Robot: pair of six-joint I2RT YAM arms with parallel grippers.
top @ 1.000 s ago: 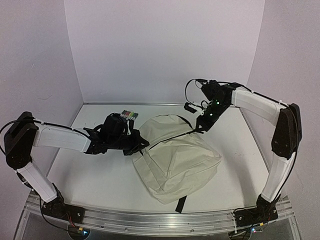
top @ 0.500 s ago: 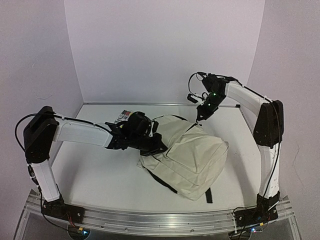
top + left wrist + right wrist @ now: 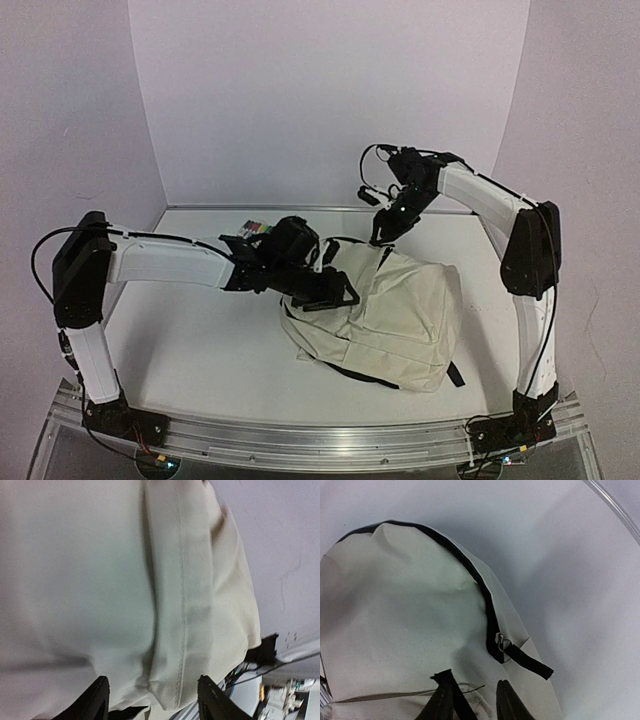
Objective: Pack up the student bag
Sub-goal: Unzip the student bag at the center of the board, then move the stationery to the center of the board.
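The student bag (image 3: pixel 400 312), cream fabric with black zippers, lies on the table right of centre. My left gripper (image 3: pixel 335 292) sits low over the bag's left edge. In the left wrist view its jaws (image 3: pixel 152 700) are open, with a stitched fold of the bag (image 3: pixel 180 630) lying loose between them. My right gripper (image 3: pixel 381 235) hovers at the bag's far top end. In the right wrist view it (image 3: pixel 477 700) is open just above the cream fabric (image 3: pixel 395 605). A black zipper (image 3: pixel 470 570) ends in a strap pull (image 3: pixel 527 659) just ahead of the fingers.
A pack of coloured markers (image 3: pixel 258 228) lies at the back left, behind my left arm. A black strap (image 3: pixel 455 375) pokes out from the bag's near right corner. White walls close in the table at the back and sides.
The bag has shifted right and turned, its strap end swinging to the near right. My left arm stretched right with it. Both grippers' jaws now stand apart.
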